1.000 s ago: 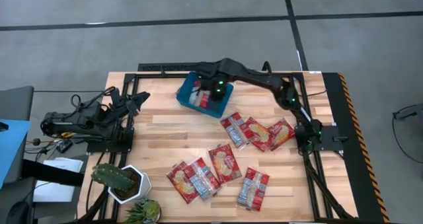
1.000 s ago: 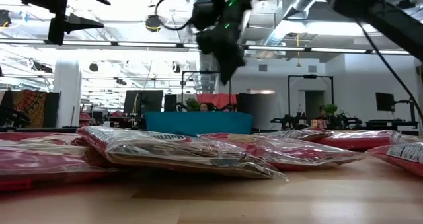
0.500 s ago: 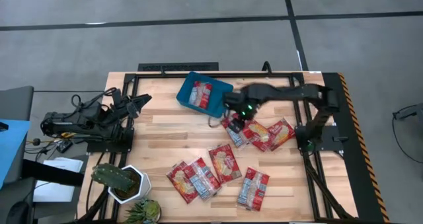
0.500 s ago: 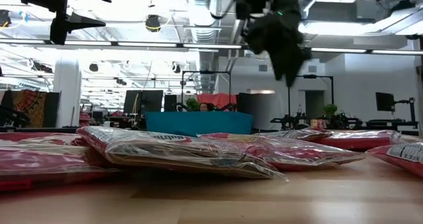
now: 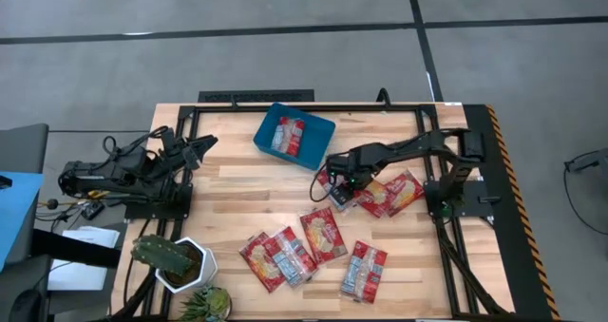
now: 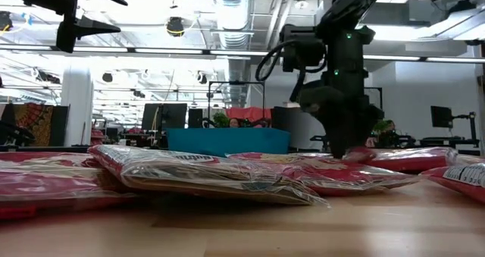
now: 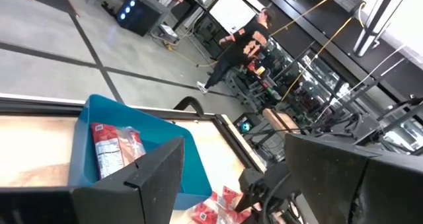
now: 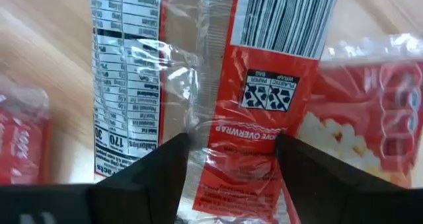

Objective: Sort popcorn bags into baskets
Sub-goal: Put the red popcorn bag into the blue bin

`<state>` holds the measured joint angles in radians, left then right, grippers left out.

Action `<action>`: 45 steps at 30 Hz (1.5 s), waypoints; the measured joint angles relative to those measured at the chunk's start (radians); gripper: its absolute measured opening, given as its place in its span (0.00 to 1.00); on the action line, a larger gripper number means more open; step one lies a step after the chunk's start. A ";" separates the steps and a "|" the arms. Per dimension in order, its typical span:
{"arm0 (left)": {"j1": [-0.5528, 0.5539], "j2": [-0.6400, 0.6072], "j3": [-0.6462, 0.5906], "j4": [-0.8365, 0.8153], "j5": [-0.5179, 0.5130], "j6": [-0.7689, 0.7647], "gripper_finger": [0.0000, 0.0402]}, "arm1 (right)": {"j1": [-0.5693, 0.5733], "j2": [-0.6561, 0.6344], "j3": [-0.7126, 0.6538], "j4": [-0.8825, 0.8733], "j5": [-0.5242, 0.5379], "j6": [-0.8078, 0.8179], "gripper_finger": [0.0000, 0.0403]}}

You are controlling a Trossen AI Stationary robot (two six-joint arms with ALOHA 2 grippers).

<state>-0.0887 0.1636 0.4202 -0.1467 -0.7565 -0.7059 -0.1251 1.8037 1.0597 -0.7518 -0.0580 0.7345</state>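
The teal basket (image 5: 318,132) stands at the table's far middle with one popcorn bag (image 5: 288,137) lying flat inside it. Several more popcorn bags lie flat on the wood, some overlapping: a row (image 5: 388,192) right of centre and a group (image 5: 304,246) nearer the front edge. My right gripper (image 5: 339,187) is open, low over the leftmost bag of the row (image 8: 264,85), which lies printed back up; its fingertips stand on either side of the bag's middle seam. My left gripper (image 5: 195,151) is open at the table's left edge, off the work. My right gripper points down at the back-up popcorn bag's near end (image 8: 228,151), its fingers (image 8: 149,174) spread over it. Whether the fingertips touch the wrapper I cannot tell. The bag lies flat on the table.
A white pot with a cactus (image 5: 180,260) stands at the near left corner. Another bag (image 8: 370,118) overlaps the one under my right gripper. Bare wood lies between the basket and the left arm. Black frame rails run along the table's edges.
My right gripper has left the space above the basket, gone toward the table's right and near edges, and come down over the leftmost bag of the right-hand row. The bag in the basket now shows uncovered.
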 joint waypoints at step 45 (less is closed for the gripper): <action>0.000 0.000 0.000 -0.021 -0.067 -0.023 0.62 | -0.168 -0.225 0.196 0.357 0.125 0.296 0.00</action>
<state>-0.0890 0.1635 0.4202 -0.1680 -0.8234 -0.7292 -0.2927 1.5792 1.2556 -0.3945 0.0673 1.0306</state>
